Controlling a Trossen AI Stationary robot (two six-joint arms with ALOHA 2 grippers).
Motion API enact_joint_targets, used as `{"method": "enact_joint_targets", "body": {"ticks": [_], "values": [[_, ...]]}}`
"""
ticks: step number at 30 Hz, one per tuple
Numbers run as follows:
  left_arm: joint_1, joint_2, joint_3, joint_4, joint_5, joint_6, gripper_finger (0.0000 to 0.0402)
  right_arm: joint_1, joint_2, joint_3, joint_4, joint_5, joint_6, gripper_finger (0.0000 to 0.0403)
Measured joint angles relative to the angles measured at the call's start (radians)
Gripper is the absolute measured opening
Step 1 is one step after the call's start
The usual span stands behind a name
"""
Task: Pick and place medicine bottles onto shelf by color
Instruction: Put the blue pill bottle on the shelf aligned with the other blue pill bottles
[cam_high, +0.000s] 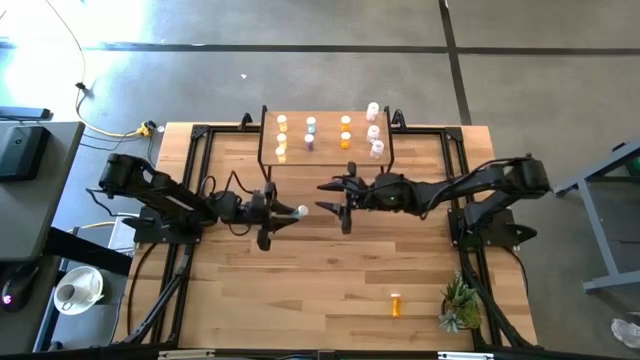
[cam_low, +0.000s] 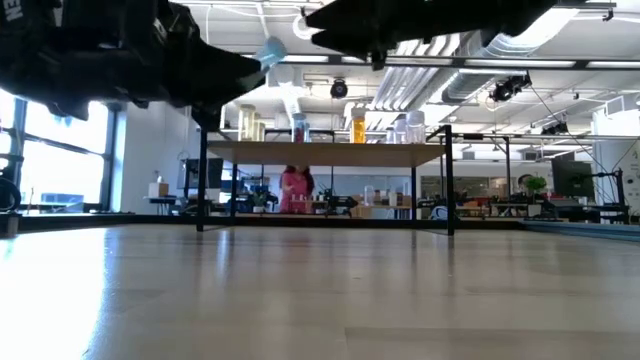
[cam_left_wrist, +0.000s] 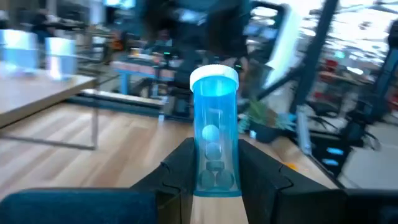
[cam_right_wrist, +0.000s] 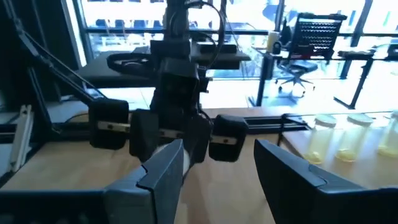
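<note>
The left gripper (cam_high: 287, 213) gripped a light-blue plastic pill bottle with a white cap (cam_left_wrist: 214, 139) above mid-table — facing the right gripper (cam_high: 335, 199), whose fingers stood apart, empty. Other bottles stood on the small light-wood shelf (cam_high: 326, 160) at the table's far edge.

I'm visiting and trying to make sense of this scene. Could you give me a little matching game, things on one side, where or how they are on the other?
Things:
1. left pincer
2. right pincer
3. orange bottle
4. shelf

States:
A. lying alone on the table near a small plant
B. open, holding nothing
C. carrying rows of small bottles
D. shut on a blue bottle

Pairs: 1-D, 2-B, 3-A, 4-C
</note>
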Motion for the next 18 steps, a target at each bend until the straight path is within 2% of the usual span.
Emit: {"method": "enact_joint_targets", "body": {"ticks": [2, 10, 18], "values": [[-0.004, 0.0, 0.005, -0.001, 0.027, 0.02, 0.0088, 0.0, 0.033, -0.001, 0.039, -0.025, 0.0, 0.0188], [-0.015, 0.0, 0.005, -0.003, 0.028, 0.069, 0.0088, 0.0, 0.153, 0.003, 0.24, -0.152, -0.024, 0.0188], [-0.015, 0.0, 0.006, 0.001, 0.028, 0.069, 0.0088, 0.0, 0.216, 0.066, 0.227, -0.191, 0.0, 0.0188]]}}
